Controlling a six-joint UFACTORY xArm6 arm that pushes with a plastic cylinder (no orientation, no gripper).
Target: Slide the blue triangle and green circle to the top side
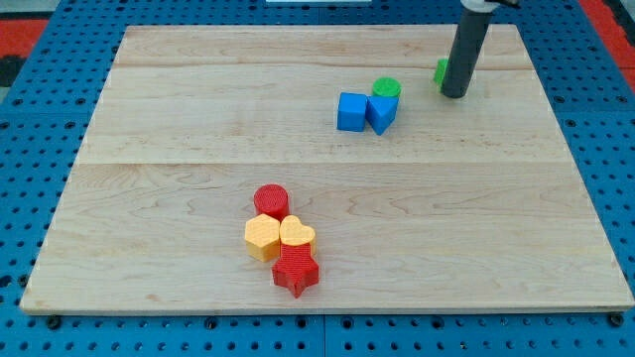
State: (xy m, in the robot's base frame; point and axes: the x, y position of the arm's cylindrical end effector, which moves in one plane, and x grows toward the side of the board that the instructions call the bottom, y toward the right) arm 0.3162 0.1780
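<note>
- My tip (pixel 454 95) was a bare rod with no jaws to open or close; it stood right of the blue triangle (pixel 382 113) and green circle (pixel 387 88), touching neither.
- A blue cube (pixel 351 112) touched the triangle and could be dragged along.
- A second green block (pixel 440 71), half hidden behind the rod, could be knocked.
- Open board (pixel 248 59) lay toward the view's top.

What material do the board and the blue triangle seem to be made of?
The board looks like pale unvarnished wood: grain lines and plank seams show. The blue triangle looks like matte plastic, perhaps painted wood: even colour, no grain visible.
</note>
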